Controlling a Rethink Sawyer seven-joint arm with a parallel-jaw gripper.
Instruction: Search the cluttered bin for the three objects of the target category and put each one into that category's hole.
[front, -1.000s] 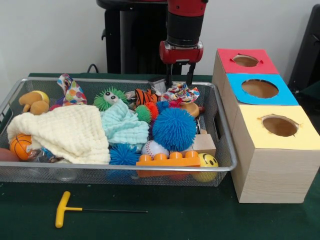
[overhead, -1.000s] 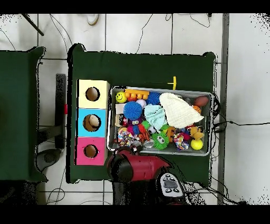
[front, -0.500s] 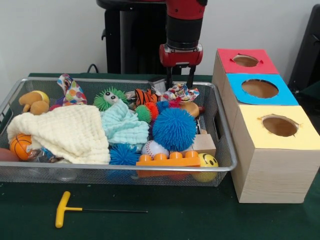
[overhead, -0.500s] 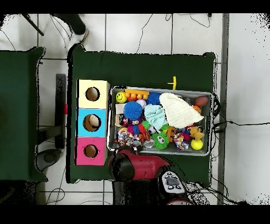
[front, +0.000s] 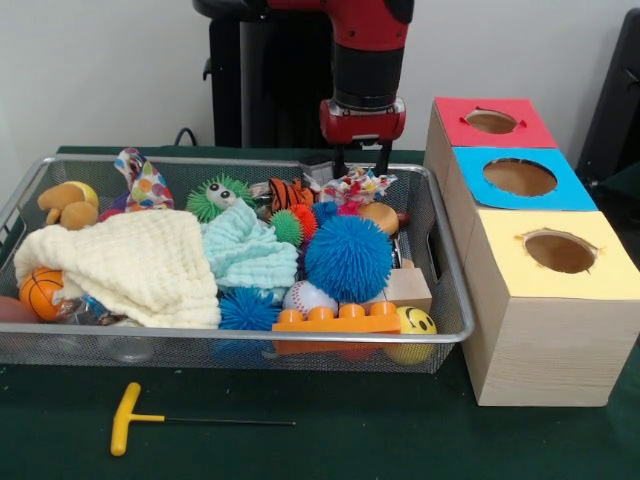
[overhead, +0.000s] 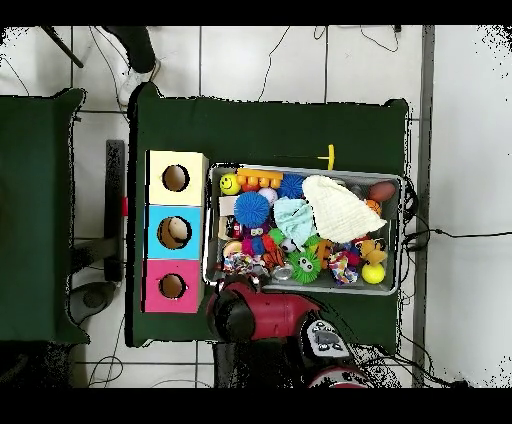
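Note:
The wire bin (front: 200, 338) is full of toys and cloths. My gripper (front: 362, 166) hangs open at the bin's far right, one finger on each side of a patterned fabric toy (front: 358, 185). A big blue spiky ball (front: 348, 257) lies just in front of it. To the right stands a box row with a red hole box (front: 492, 122), a blue one (front: 520, 178) and a yellow one (front: 560, 252). Seen from overhead, the red arm (overhead: 250, 312) hides the gripper at the bin's (overhead: 304, 288) lower left, beside the patterned toy (overhead: 238, 263).
Also in the bin: cream cloth (front: 140, 265), teal cloth (front: 245, 250), green spiky ball (front: 220, 197), tiger toy (front: 290, 192), baseball (front: 308, 297), orange brick (front: 337, 320), smiley ball (front: 413, 325), basketball (front: 42, 292). A yellow-handled T tool (front: 130, 417) lies before the bin. A person's leg (overhead: 135, 45) shows overhead.
The gripper has come down a little onto the patterned fabric toy, still open. A person's leg has come into the overhead view's top edge.

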